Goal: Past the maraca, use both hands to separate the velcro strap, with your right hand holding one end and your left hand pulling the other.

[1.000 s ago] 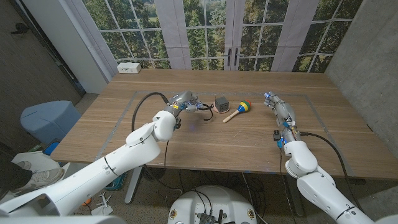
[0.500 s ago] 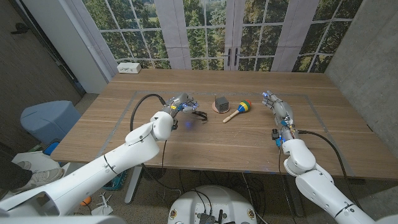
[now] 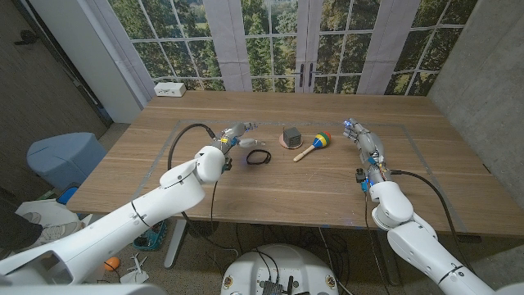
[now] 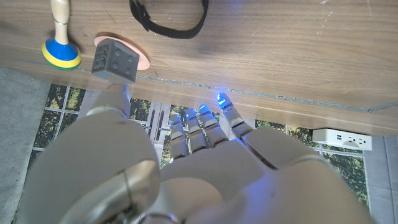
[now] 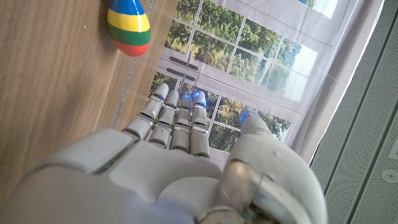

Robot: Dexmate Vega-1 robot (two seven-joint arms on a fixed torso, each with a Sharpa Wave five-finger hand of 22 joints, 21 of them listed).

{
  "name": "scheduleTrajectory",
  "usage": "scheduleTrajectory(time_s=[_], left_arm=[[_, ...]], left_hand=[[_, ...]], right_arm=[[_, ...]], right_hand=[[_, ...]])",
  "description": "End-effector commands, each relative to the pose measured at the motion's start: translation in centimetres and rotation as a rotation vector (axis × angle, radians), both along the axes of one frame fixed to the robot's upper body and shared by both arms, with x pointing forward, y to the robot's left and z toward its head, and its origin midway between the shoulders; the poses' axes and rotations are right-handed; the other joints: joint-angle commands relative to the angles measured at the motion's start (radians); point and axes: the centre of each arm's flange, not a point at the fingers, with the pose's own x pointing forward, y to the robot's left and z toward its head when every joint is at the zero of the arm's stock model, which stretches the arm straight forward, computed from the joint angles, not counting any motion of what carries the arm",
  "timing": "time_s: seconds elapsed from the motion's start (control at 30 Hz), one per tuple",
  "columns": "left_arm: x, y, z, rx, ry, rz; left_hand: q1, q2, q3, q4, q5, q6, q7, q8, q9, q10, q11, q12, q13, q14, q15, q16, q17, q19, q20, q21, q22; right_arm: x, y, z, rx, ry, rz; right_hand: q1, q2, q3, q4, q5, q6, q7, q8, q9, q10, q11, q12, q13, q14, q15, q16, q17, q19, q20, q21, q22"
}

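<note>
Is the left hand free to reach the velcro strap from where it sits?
Probably yes. The velcro strap lies on bare wood just beside the left hand, which holds nothing; the grey die stands clear, further along.

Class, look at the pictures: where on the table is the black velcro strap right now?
In the head view the velcro strap lies looped on the wooden table, left of centre, just right of the left hand and near the grey die.

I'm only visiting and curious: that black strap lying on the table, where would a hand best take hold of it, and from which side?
Probably from above: the black velcro strap lies as a flat open loop, so fingers can pinch the band anywhere along it. The left hand is closest, on the side away from the maraca; the loop's ends look best to pinch.
</note>
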Motion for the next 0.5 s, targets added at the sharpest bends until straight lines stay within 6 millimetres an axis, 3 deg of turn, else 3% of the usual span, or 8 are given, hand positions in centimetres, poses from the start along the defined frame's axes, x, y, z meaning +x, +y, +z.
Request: scheduleTrajectory(time_s=[0.03, 0.1, 0.2, 0.5], left_arm=[[0.6, 1.4, 0.3, -0.12, 0.003, -0.208], [0.9, 1.6, 0.2, -0.155, 0.005, -0.251], [1.2, 2.1, 0.1, -0.209, -0.008, -0.314], [1.5, 2.9, -0.4, -0.326, -0.095, -0.471]], left_hand=[[-0.074, 0.06, 0.004, 0.028, -0.01, -0.063, -0.016, 0.002, -0.002, -0.082, -0.015, 0.007, -0.039, -0.068, 0.004, 0.003, -0.002, -0.048, -0.008, -0.043, 0.003], [-0.119, 0.104, 0.013, 0.045, -0.011, -0.091, -0.016, 0.004, -0.004, -0.129, -0.015, 0.008, -0.064, -0.131, 0.011, -0.004, -0.008, -0.082, -0.018, -0.073, 0.003], [-0.146, 0.135, 0.024, 0.052, -0.007, -0.126, -0.014, 0.0, -0.006, -0.164, -0.019, 0.008, -0.081, -0.172, 0.01, -0.004, -0.011, -0.096, -0.036, -0.093, 0.002], [-0.184, 0.168, 0.039, 0.071, -0.002, -0.154, -0.003, 0.002, -0.008, -0.186, -0.032, 0.013, -0.094, -0.204, -0.007, 0.001, -0.011, -0.085, -0.069, -0.105, 0.002]], right_arm=[[0.7, 0.2, 0.1, -0.016, 0.009, 0.01], [0.9, 0.2, 0.1, -0.02, 0.009, 0.016], [1.2, 0.2, 0.2, -0.028, 0.008, 0.033], [2.1, 0.2, 0.3, -0.033, 0.017, 0.064]], right_hand=[[-0.009, 0.01, 0.003, -0.003, 0.001, -0.011, -0.004, 0.003, 0.001, -0.006, -0.005, -0.003, 0.0, 0.001, -0.002, -0.006, 0.0, -0.005, -0.007, -0.003, 0.001], [-0.016, 0.012, 0.002, 0.0, -0.001, -0.015, -0.007, 0.002, 0.001, -0.01, -0.007, -0.004, -0.001, -0.002, -0.005, -0.008, 0.001, -0.006, -0.016, -0.003, 0.001], [-0.033, 0.022, 0.001, 0.011, -0.007, -0.021, -0.009, 0.002, 0.001, -0.014, -0.006, -0.004, -0.005, -0.006, -0.01, -0.011, 0.001, -0.005, -0.028, -0.003, 0.002], [-0.135, 0.05, -0.002, 0.094, -0.056, -0.059, -0.009, -0.002, 0.0, -0.035, -0.005, -0.008, -0.022, -0.04, -0.033, -0.037, -0.004, -0.015, -0.061, -0.005, 0.003]])
